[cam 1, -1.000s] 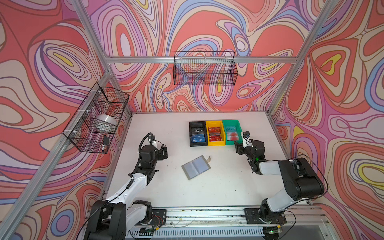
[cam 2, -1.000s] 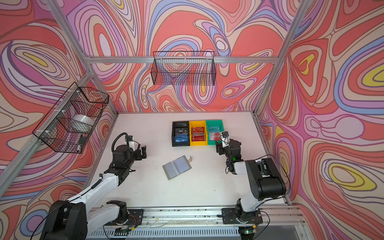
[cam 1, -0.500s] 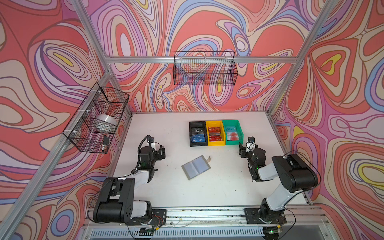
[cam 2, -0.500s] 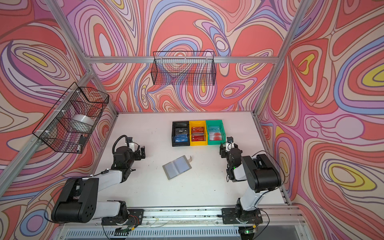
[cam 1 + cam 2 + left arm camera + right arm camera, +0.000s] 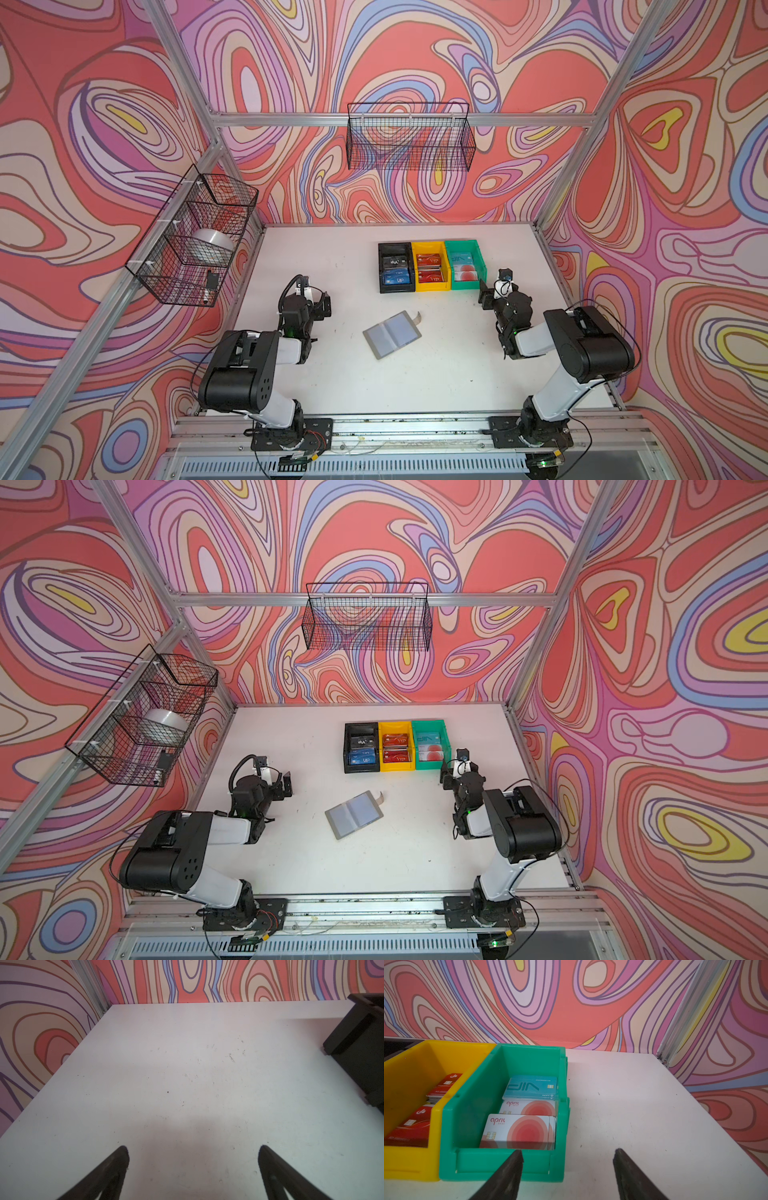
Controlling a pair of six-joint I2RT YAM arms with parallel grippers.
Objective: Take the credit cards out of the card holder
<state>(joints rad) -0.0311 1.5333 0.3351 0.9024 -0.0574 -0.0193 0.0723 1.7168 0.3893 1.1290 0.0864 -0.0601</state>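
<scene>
The grey card holder [image 5: 392,334] [image 5: 354,814] lies open and flat mid-table, its tab [image 5: 417,318] sticking out; its clear sleeves look empty. Credit cards lie in three bins behind it: blue and dark ones [image 5: 397,277], red ones [image 5: 430,268], pale ones with a red disc [image 5: 519,1132] and a teal VIP card [image 5: 530,1086]. My left gripper [image 5: 322,305] [image 5: 193,1150] is open over bare table, left of the holder. My right gripper [image 5: 484,296] [image 5: 568,1152] is open and empty, just in front of the green bin's near right corner.
A black bin [image 5: 395,286], a yellow bin [image 5: 432,286] and a green bin [image 5: 478,266] stand side by side at the back of the white table [image 5: 332,257]. Wire baskets [image 5: 409,137] [image 5: 195,237] hang on the walls. The black bin's side [image 5: 357,1043] shows in the left wrist view.
The left arm has changed its bend, its elbow now near the table's front left corner. The grippers stay at about the same spots. The card holder has not moved.
</scene>
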